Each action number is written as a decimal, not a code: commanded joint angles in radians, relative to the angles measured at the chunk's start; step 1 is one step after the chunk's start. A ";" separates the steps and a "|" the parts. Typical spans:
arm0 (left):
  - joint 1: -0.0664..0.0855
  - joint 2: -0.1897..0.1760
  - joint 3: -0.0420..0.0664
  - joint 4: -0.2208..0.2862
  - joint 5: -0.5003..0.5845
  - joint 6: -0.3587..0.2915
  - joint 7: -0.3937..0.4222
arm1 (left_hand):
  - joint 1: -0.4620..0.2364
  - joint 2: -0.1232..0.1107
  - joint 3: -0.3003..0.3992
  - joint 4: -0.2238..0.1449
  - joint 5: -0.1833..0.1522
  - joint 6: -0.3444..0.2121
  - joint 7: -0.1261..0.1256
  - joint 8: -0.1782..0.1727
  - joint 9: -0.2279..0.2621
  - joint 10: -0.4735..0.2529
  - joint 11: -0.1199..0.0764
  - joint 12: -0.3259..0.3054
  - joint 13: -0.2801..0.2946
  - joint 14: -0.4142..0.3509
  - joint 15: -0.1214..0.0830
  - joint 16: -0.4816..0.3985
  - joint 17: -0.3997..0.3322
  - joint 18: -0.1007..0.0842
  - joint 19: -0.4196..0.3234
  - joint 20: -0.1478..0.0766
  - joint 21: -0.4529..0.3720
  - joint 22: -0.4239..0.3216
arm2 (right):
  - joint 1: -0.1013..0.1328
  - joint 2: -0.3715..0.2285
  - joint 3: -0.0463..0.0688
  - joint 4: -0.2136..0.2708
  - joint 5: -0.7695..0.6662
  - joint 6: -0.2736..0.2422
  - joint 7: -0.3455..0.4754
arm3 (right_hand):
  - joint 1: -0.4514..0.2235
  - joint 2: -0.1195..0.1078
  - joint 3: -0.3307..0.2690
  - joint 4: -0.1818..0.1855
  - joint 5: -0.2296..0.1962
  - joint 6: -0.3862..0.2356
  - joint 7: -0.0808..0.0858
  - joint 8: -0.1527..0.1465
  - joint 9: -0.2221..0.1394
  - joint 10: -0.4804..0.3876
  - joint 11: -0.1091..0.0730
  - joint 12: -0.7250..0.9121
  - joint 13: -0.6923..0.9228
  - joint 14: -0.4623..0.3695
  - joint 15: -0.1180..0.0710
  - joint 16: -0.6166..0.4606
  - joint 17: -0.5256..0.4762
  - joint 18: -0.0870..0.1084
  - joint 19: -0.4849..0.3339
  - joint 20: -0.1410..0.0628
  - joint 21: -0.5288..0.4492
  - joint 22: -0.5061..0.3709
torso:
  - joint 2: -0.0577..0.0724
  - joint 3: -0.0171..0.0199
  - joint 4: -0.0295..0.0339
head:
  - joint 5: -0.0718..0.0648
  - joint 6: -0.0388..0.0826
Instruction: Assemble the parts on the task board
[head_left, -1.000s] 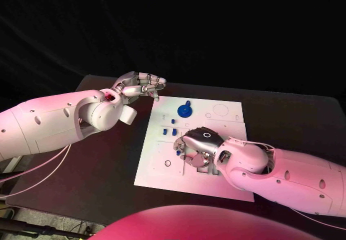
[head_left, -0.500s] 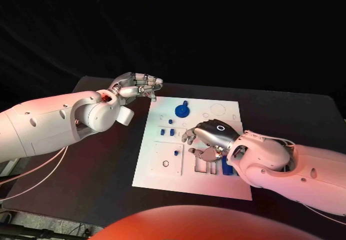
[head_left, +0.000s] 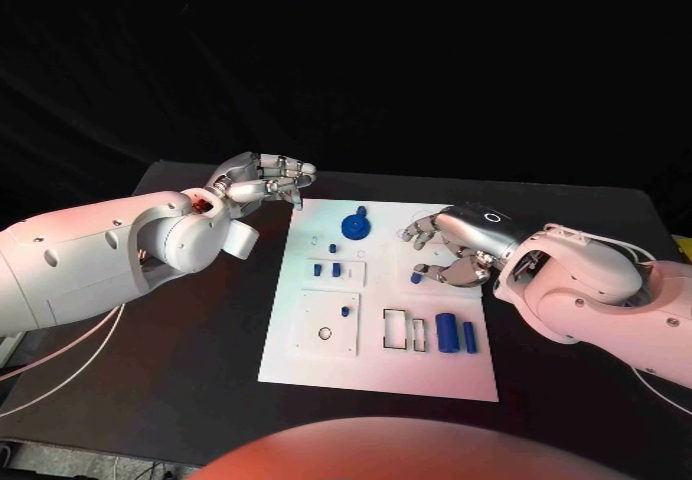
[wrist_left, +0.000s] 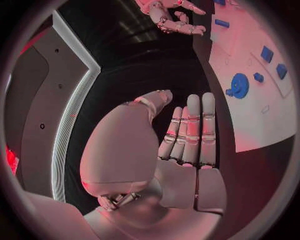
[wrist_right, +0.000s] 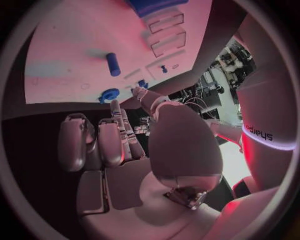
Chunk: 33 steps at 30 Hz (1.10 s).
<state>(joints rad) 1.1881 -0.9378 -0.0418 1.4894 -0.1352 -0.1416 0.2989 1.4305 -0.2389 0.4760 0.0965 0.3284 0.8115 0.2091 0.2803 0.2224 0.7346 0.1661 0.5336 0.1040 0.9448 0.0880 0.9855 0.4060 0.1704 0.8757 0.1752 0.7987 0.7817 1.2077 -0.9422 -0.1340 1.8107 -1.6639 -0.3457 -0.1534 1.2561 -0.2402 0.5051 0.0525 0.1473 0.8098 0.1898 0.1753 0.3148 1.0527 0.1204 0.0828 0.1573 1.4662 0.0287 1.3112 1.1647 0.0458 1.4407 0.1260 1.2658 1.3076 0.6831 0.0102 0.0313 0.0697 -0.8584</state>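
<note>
The white task board (head_left: 433, 372) lies in the middle of the black table. A blue gear-shaped part (head_left: 353, 224) sits near its far edge, with small blue pieces (head_left: 326, 268) below it. Two blue cylinders (head_left: 457, 334) lie side by side beside the rectangular slots (head_left: 394, 328). My right hand (head_left: 454, 246) hovers over the board's far right area with fingers spread, holding nothing. A small blue peg (head_left: 418, 281) sits just under its fingertips; the right wrist view shows it on the board (wrist_right: 112, 64). My left hand (head_left: 267, 180) stays off the board's far left corner, its fingers (wrist_left: 194, 130) straight and holding nothing.
A white square plate with a small hole (head_left: 329, 322) occupies the board's near left. The table (head_left: 188, 330) stretches dark on both sides of the board. My left forearm (head_left: 101, 260) reaches over the table's left side, and my right forearm (head_left: 606, 295) covers the right.
My right hand has moved from the board's near middle to its far right, uncovering the slots and the two blue cylinders. My left hand has barely moved.
</note>
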 joint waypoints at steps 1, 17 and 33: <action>0.001 0.002 0.001 0.000 0.004 0.019 0.003 | 0.004 0.005 -0.005 -0.001 0.007 -0.007 0.014 -0.004 -0.002 -0.010 0.000 0.003 -0.001 -0.004 0.001 -0.005 -0.001 0.013 0.001 0.004 -0.003 -0.001 | 0.002 -0.002 0.000 -0.008 -0.023 0.076 -0.021 | 0.014 0.006 -0.059 0.014 -0.021 -0.015 -0.004 -0.013 -0.005 -0.027 -0.004 0.003 -0.013 0.016 0.001 0.002 -0.005 0.022 0.000 0.003 -0.009 0.141 | 0.002 0.0006 0.0016 | -0.002 0.003; 0.000 0.000 0.001 0.000 0.004 0.022 0.000 | 0.003 0.006 -0.006 -0.001 0.006 -0.008 0.015 -0.004 -0.002 -0.011 0.001 0.005 -0.001 -0.004 0.002 -0.005 -0.001 0.012 0.002 0.004 -0.003 -0.001 | -0.022 0.042 -0.012 -0.063 -0.053 0.183 -0.051 | 0.091 0.063 -0.149 0.054 -0.028 0.064 -0.023 0.012 -0.002 -0.003 -0.018 0.068 -0.043 0.020 -0.011 0.014 0.003 0.017 0.015 -0.006 0.007 0.150 | 0.002 -0.0007 0.0028 | 0.002 0.001; 0.000 -0.002 0.001 0.001 0.004 0.023 -0.005 | 0.002 0.006 -0.007 0.000 0.006 -0.009 0.015 -0.004 -0.002 -0.012 0.001 0.006 -0.001 -0.005 0.002 -0.005 -0.002 0.012 0.002 0.005 -0.003 -0.002 | -0.029 0.063 -0.014 -0.097 -0.065 0.176 -0.060 | 0.115 0.079 -0.058 0.070 -0.077 0.127 -0.027 0.026 -0.009 0.025 -0.019 0.076 -0.059 0.022 -0.012 0.020 0.006 0.013 0.022 -0.008 0.020 0.158 | 0.003 0.0009 0.0021 | 0.004 0.000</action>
<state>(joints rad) 1.1880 -0.9409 -0.0419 1.4884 -0.1352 -0.1353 0.2919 1.4305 -0.2389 0.4761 0.0965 0.3285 0.8116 0.2091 0.2804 0.2217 0.7274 0.1661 0.5336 0.1041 0.9449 0.0880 0.9855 0.4052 0.1704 0.8757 0.1752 0.7987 0.7817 1.1797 -0.8805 -0.1481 1.7146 -1.7111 -0.1836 -0.2053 1.3637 -0.1607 0.4459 0.1236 0.0747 0.9332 0.1636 0.1972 0.3067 1.0722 0.1017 0.1549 0.0995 1.4664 0.0211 1.3271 1.1706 0.0614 1.4574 0.1162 1.2854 1.3073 0.6848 0.0102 0.0331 0.0732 -0.8583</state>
